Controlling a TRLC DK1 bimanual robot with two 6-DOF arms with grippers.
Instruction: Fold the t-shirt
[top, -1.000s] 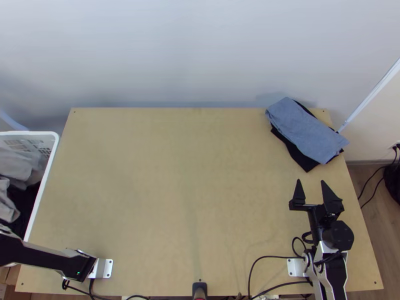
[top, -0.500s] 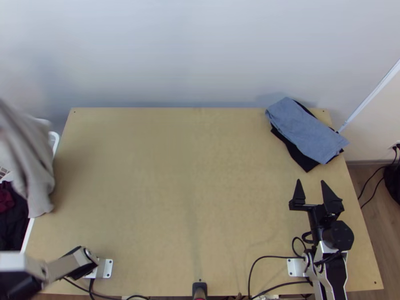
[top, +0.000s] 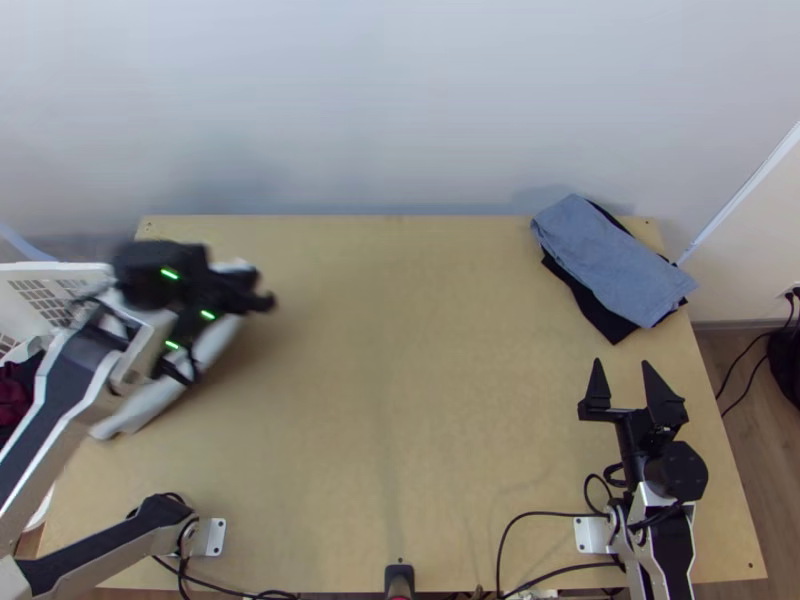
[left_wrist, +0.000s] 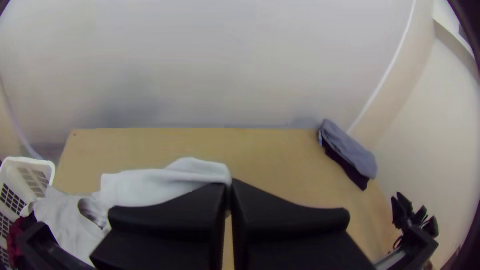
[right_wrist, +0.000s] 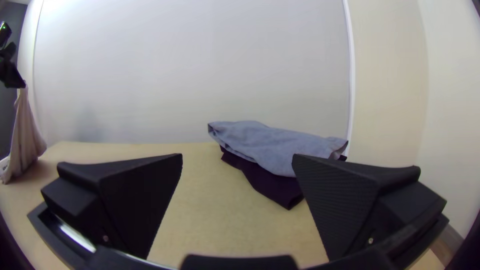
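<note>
Gripping the pale t-shirt (left_wrist: 150, 187) in the left tool (left_wrist: 229, 187), bunched and hanging below it. Holding the right tool (top: 622, 362) spread apart and unloaded, just short of the blue cloth (top: 610, 255). Judged near the outset: picked up, but neither spread nor folded; requires laying out on the desk (top: 420, 400), then folding. Reveals in the right wrist view the drop beneath the left tool, foreshortened in the top view.

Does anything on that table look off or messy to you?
A little: at the far right corner, the blue garment sits askew on the dark garment and pokes past the right edge of the table, so it looks carelessly placed.
</note>
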